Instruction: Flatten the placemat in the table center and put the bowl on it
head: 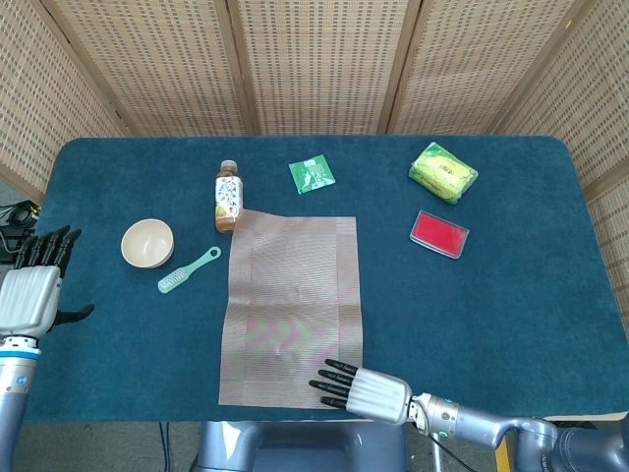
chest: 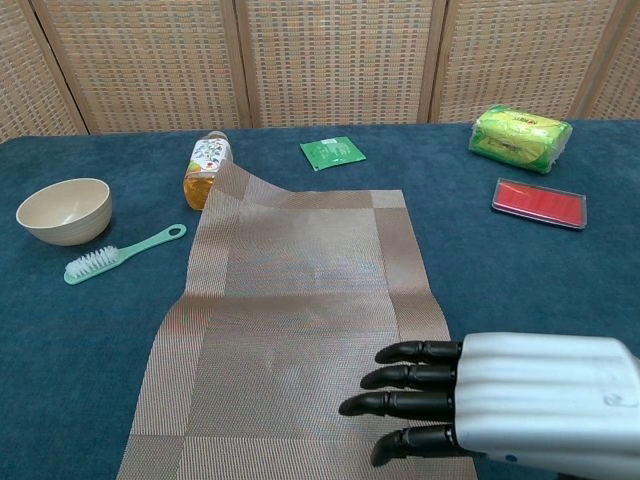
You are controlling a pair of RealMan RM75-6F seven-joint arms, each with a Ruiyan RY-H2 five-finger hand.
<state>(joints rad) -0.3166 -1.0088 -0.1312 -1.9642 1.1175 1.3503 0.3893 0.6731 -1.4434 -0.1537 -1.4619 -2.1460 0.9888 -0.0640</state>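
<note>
The woven brown placemat (head: 293,307) (chest: 300,320) lies lengthwise at the table's middle, its far left corner riding up against a lying bottle (head: 227,196) (chest: 205,168). A cream bowl (head: 147,243) (chest: 64,210) stands upright left of the mat. My right hand (head: 362,389) (chest: 500,405) is open, flat, fingers straight and pointing left over the mat's near right corner. My left hand (head: 33,285) is open at the table's left edge, well short of the bowl.
A mint brush (head: 189,270) (chest: 120,254) lies between bowl and mat. A green packet (head: 312,174) (chest: 332,152) sits at the far middle, a green-yellow pack (head: 442,172) (chest: 520,137) and a red case (head: 438,234) (chest: 538,202) toward the far right.
</note>
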